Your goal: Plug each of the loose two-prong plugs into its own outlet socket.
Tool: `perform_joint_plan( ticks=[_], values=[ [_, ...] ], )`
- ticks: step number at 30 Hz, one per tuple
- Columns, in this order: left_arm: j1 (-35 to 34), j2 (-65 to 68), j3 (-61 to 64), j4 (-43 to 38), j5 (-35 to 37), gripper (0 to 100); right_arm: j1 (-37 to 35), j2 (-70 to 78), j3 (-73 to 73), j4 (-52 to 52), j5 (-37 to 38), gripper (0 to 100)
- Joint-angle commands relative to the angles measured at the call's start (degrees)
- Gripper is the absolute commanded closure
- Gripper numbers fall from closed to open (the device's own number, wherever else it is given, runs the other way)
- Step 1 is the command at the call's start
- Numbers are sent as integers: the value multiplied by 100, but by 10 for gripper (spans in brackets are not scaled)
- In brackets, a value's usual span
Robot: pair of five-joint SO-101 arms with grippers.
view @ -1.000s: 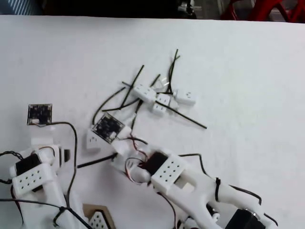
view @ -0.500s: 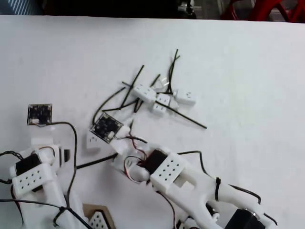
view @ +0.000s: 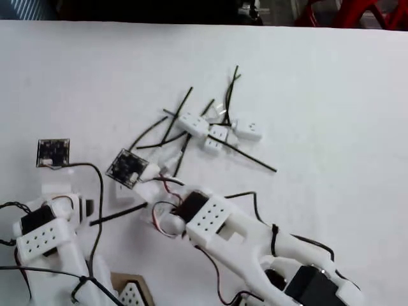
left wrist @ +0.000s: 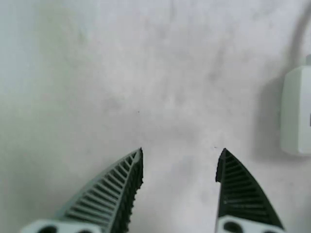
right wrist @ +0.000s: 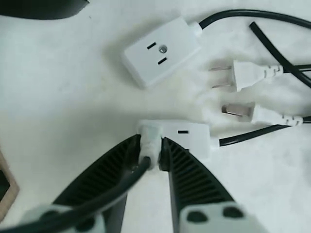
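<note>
My right gripper is shut on a white two-prong plug whose black cord trails back between the fingers. The plug's front meets the end of a white outlet socket. Past it lie another outlet, face up, and two loose white plugs. From above, the right arm stretches toward the table's left-middle. Several outlets and black cords lie tangled at the centre. My left gripper is open over bare table, with nothing between its fingers.
A white block sits just off the left gripper's side. The left arm stays at the near-left corner of the white table. A loose black cord lies between the two arms. A brown card lies at the near edge.
The right arm has slid leftward across the table with the plug in its gripper, dragging the black cord along. The left arm has not moved.
</note>
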Motion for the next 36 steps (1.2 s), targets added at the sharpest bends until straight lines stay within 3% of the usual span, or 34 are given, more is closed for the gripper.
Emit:
perform_joint_plan(
  ticks=[1,17,29,36],
  values=[
    [-4,-101,-9,-114,18,754,-31,-136,-149,163,62,982],
    [-4,-101,-9,-114,18,754,-31,-154,-123,251,281,982],
    [-4,-101,-9,-114,18,754,-31,1578,-510,259,387,982],
    [-4,-101,-9,-114,9,754,-48,1631,-527,295,378,982]
  ],
)
